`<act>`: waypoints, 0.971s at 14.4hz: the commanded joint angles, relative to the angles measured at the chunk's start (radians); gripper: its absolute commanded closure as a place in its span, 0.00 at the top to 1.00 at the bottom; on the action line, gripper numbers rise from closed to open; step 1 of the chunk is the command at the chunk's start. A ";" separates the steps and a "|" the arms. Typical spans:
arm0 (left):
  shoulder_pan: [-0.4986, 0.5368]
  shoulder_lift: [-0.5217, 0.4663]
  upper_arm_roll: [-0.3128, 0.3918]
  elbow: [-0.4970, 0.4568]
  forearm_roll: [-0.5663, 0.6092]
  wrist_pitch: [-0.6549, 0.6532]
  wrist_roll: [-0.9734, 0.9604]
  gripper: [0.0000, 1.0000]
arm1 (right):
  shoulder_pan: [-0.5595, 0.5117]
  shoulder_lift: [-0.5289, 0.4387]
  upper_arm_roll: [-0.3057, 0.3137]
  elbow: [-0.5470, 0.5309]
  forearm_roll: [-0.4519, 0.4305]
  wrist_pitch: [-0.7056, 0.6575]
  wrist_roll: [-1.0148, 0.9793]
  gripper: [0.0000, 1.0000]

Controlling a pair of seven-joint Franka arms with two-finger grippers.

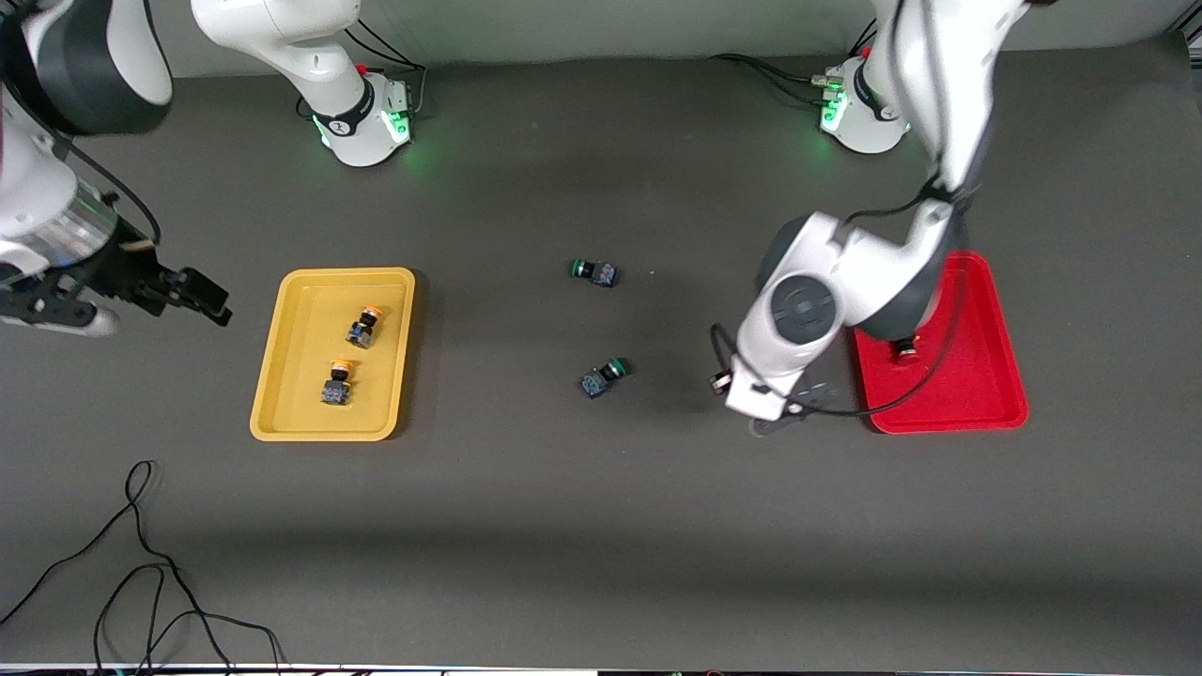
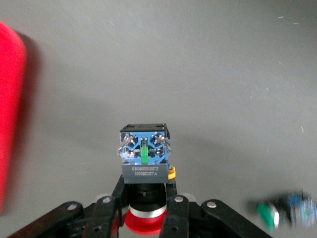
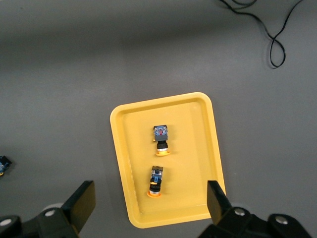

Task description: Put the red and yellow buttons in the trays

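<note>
My left gripper is shut on a red button, clamping its black barrel with the red cap toward the wrist. In the front view this gripper hangs low over the table beside the red tray, and the arm hides the held button. Another red button lies in that tray. Two yellow buttons lie in the yellow tray, also seen from the right wrist as the yellow tray. My right gripper hangs open and empty, up beside the yellow tray at the right arm's end.
Two green-capped buttons lie on the dark table between the trays; the left wrist view shows one green button close by. A black cable loops near the front edge at the right arm's end.
</note>
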 commanded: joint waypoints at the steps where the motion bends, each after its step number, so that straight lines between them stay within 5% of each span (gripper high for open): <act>1: 0.080 -0.132 -0.001 -0.029 -0.020 -0.157 0.254 0.11 | -0.022 -0.034 0.041 -0.018 -0.008 -0.019 -0.018 1.00; 4: 0.220 -0.213 0.002 -0.079 -0.038 -0.260 0.497 0.11 | -0.016 -0.051 0.051 -0.007 -0.005 -0.033 -0.053 1.00; 9: 0.531 -0.295 0.007 -0.219 0.008 -0.221 0.845 0.11 | -0.004 -0.045 0.051 -0.003 -0.004 -0.033 -0.053 1.00; 11: 0.561 -0.289 0.007 -0.309 0.064 -0.113 0.892 0.11 | -0.001 -0.040 0.051 0.002 -0.003 -0.023 -0.056 1.00; 14: 0.591 -0.297 0.017 -0.576 0.102 0.220 0.905 0.11 | 0.044 -0.039 0.050 0.014 -0.001 -0.032 -0.053 1.00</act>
